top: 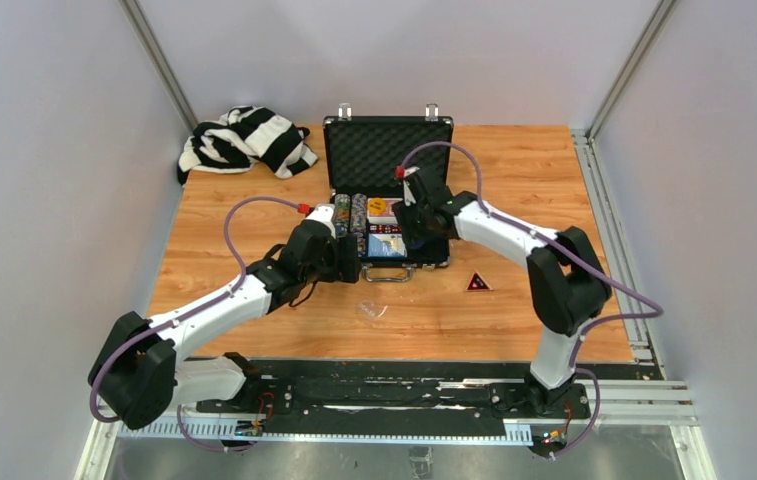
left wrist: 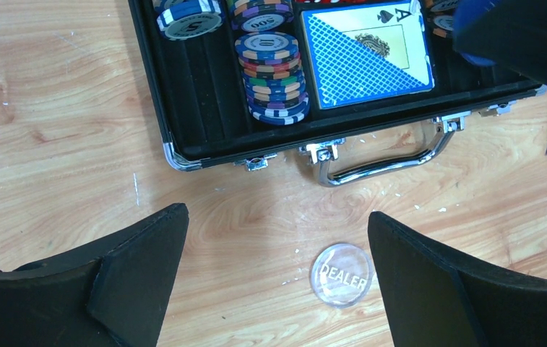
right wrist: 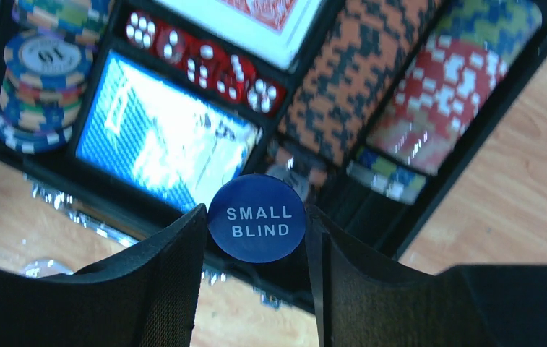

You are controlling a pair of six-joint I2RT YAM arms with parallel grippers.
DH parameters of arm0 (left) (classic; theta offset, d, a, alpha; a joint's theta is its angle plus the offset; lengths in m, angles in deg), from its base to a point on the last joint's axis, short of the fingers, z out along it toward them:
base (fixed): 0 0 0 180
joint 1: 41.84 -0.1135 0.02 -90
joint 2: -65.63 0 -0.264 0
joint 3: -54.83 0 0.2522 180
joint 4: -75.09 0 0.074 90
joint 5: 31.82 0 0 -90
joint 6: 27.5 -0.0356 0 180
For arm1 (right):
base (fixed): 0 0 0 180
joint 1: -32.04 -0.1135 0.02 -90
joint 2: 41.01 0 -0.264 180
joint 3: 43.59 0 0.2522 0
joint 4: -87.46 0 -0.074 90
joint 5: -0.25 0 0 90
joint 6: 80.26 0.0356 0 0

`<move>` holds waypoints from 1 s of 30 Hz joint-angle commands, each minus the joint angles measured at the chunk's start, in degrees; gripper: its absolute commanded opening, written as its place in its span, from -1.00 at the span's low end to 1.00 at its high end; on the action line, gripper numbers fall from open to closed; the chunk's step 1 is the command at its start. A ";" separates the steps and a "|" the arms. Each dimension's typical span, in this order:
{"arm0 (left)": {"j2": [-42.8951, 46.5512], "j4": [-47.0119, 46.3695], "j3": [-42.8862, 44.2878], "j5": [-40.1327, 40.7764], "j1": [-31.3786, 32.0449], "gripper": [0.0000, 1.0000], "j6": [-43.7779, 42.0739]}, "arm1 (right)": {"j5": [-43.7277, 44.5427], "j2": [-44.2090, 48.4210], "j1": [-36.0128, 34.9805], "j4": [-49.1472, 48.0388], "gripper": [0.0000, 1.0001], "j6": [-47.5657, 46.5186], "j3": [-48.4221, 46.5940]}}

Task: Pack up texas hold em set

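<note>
The black briefcase (top: 339,175) lies open mid-table, foam lid up, with chips (left wrist: 274,76), a blue card deck (left wrist: 368,58) and red dice (right wrist: 205,65) inside. My right gripper (right wrist: 256,217) is shut on a blue round SMALL BLIND button (right wrist: 257,218), held above the case's front edge (top: 416,235). My left gripper (left wrist: 277,224) is open and empty, low over the table just left of the case's silver handle (left wrist: 386,163). A clear DEALER button (left wrist: 341,275) lies on the wood next to its right finger (left wrist: 429,282), also seen in the top view (top: 371,310).
A black-and-white striped cloth (top: 244,140) lies at the back left. A small dark red triangular piece (top: 478,283) lies on the wood right of the case. White walls and metal rails enclose the table (top: 224,230).
</note>
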 commanded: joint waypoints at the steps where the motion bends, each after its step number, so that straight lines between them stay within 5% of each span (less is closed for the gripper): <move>1: 0.63 -1.03 -0.09 -0.15 0.34 0.99 -1.25 | -0.41 -5.85 -1.01 3.75 0.03 -2.05 -9.17; 10: 2.16 -0.28 -0.93 1.26 0.16 0.99 -1.61 | -4.00 -17.56 -1.19 6.34 0.02 -3.43 -23.66; 16: 1.45 -0.29 -0.62 0.92 -0.09 0.99 -1.85 | -2.84 -19.44 -1.31 6.69 0.47 -4.01 -26.22; 28: 3.27 1.14 -0.46 1.41 -0.70 0.99 -0.41 | -1.21 1.55 -5.54 1.63 0.47 -3.37 -3.63; 30: 3.67 2.06 -0.53 -3.36 -4.10 0.99 0.56 | -1.06 4.00 -8.64 -0.60 0.47 -1.60 1.60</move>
